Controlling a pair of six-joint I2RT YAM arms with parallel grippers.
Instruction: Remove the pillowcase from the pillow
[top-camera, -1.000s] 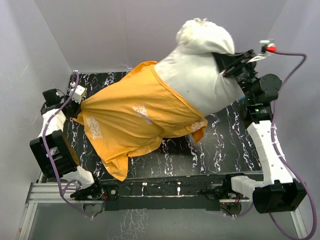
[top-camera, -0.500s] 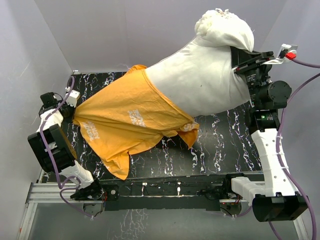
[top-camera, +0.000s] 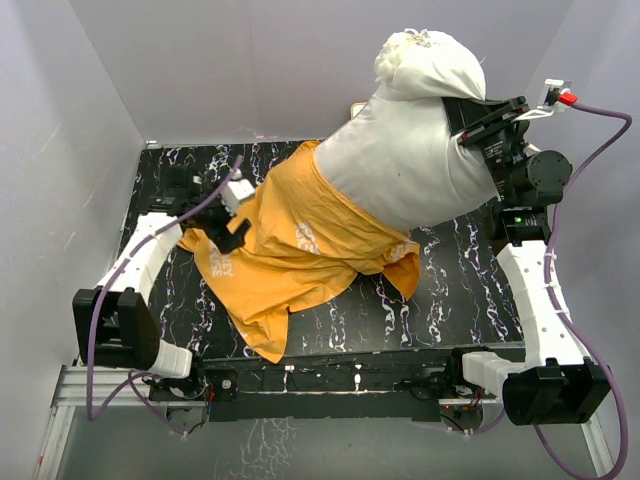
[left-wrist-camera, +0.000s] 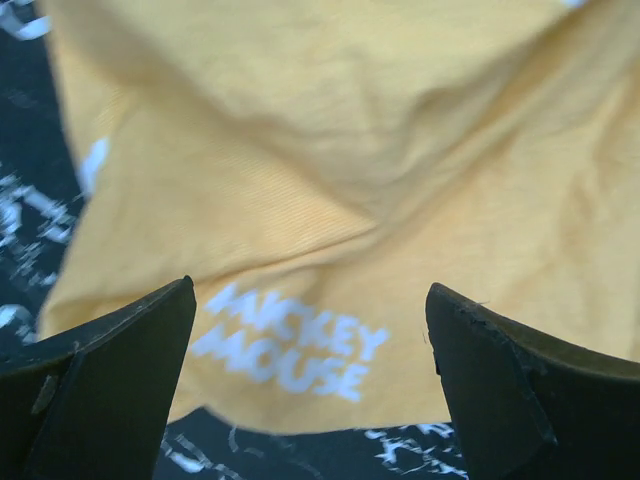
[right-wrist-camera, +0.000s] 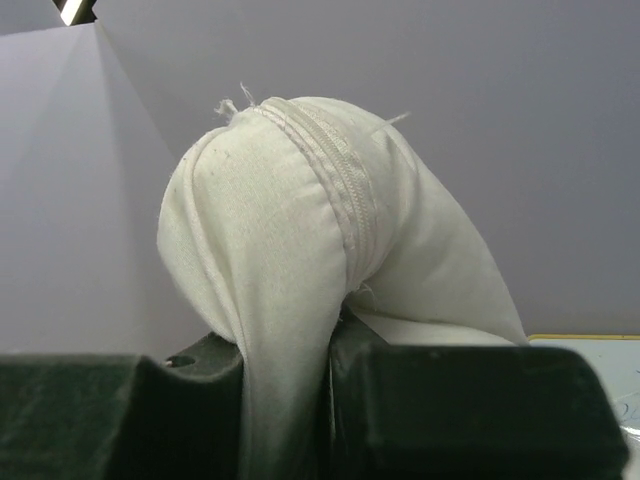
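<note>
Earlier stretched to the left edge, the pillowcase (top-camera: 300, 250) now lies slack mid-table, sheathing the lower half of the pillow (top-camera: 400, 165), which my right gripper (top-camera: 462, 125) clamps above the far right corner. My left gripper (left-wrist-camera: 310, 335) hovers spread over the lettering (left-wrist-camera: 290, 350): regrip next, I judge, then pull leftward.

plump white stuffed pillow (top-camera: 400, 170) was raised at right rear, its lower end inside floppy orange fabric pillowcase (top-camera: 300, 250), which trailed left-front onto black marbled table (top-camera: 450, 290), left gripper (left-wrist-camera: 310, 300) above its left edge, right gripper (right-wrist-camera: 288, 370) on the pillow's upper right end
</note>
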